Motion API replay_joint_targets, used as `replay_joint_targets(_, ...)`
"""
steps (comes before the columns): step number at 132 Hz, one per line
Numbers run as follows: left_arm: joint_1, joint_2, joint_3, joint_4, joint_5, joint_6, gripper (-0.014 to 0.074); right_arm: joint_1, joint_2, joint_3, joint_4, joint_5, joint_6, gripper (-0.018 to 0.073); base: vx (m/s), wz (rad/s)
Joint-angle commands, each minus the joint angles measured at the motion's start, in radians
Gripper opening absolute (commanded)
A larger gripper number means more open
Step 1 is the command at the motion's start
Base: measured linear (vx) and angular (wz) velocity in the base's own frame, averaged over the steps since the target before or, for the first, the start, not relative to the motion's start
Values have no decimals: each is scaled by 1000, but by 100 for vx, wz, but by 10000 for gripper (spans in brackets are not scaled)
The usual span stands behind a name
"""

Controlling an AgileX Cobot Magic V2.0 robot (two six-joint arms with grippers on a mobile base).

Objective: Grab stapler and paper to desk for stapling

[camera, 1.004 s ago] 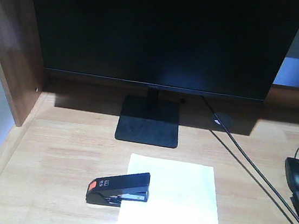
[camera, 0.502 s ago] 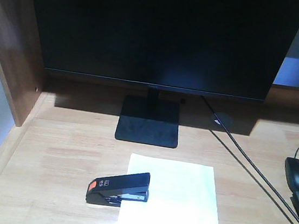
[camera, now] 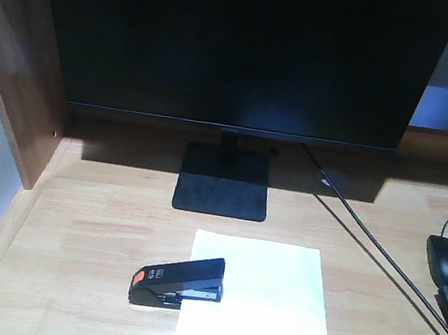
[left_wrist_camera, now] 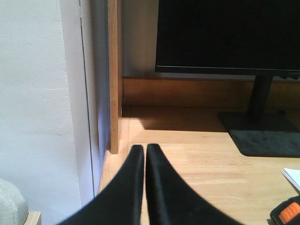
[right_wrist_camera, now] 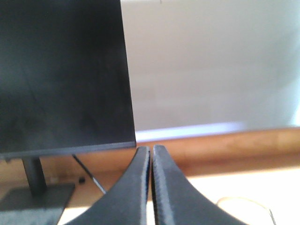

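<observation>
one stapler (camera: 176, 281), one paper (camera: 256, 302), one monitor (camera: 246, 52)

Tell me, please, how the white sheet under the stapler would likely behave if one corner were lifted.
The paper looks thin and flat, so it would probably flop and bend. The stapler overlaps its left edge, so that side may stay pinned or drag the stapler.

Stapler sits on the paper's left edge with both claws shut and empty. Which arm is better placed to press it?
Probably left. The left claw sees the stapler at its lower right corner. The right claw sees only the monitor and wall, no stapler or paper.
</observation>
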Motion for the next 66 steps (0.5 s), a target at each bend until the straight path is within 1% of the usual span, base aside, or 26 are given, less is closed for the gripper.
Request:
replay_joint_targets(1,1,-16,10,-11,-73,-8,-6,23,7,-8,0,-55,-13,-6,0,0)
replay_joint_targets(13,1,-16,10,-11,-73,-8,-6,78,7,18,4,-55,-37,-6,0,0)
replay_joint_targets(24,1,-16,10,-11,-73,-8,-6,113,7,46,38,-54,-86,-6,0,0)
replay_joint_targets(40,1,-16,10,-11,-73,-8,-6,90,-6,87,107,-57,-146,-6,0,0)
replay_joint_targets(59,1,-16,10,-11,-73,-8,-6,82,-91,165,106,-68,-140,-6,0,0)
replay_joint_targets(66,1,-16,10,-11,-73,-8,-6,82,-151,167,101,-1,-138,-6,0,0)
